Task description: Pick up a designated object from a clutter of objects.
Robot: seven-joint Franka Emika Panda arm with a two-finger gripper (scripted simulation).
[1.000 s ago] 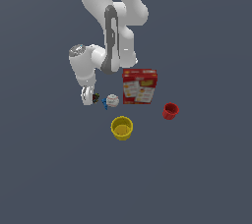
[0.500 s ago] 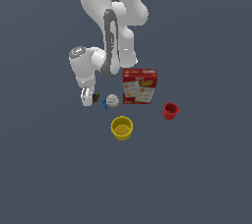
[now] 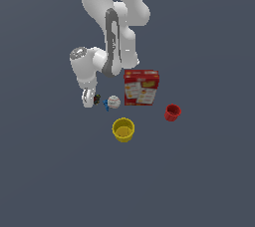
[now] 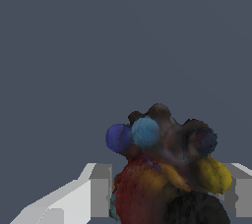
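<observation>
Right, we've got the gripper (image 3: 92, 100) down at the floor on the exterior view's left end of the clutter, and the tiny dark lumpy thing (image 3: 97, 98) sits right at its tip. From the wrist camera that lumpy thing (image 4: 165, 169) fills the space between the 2 pale fingers (image 4: 88, 193), blue, yellow, red and black lumps all bulging out, and the pads look pressed against its sides, so we read the claw as clamped on it. Whether it rests on the floor we cannot tell.

Room to move: just beside the gripper, toward the exterior view's right, sits the white ball (image 3: 113, 102) with its blue bit, close but apart. Beyond the ball stands the red-and-white box (image 3: 142, 88), upright. The yellow cup (image 3: 123, 129) sits nearer the camera, clear of the ball, and the red cup (image 3: 172, 112) is well apart on the right. Everything to the exterior view's left of the gripper is bare grey floor.

Hard to make out: in the exterior view the lumpy thing is only a dark speck, half hidden by the white finger. In the wrist view its lower part and both fingers are cut off by the frame edge.
</observation>
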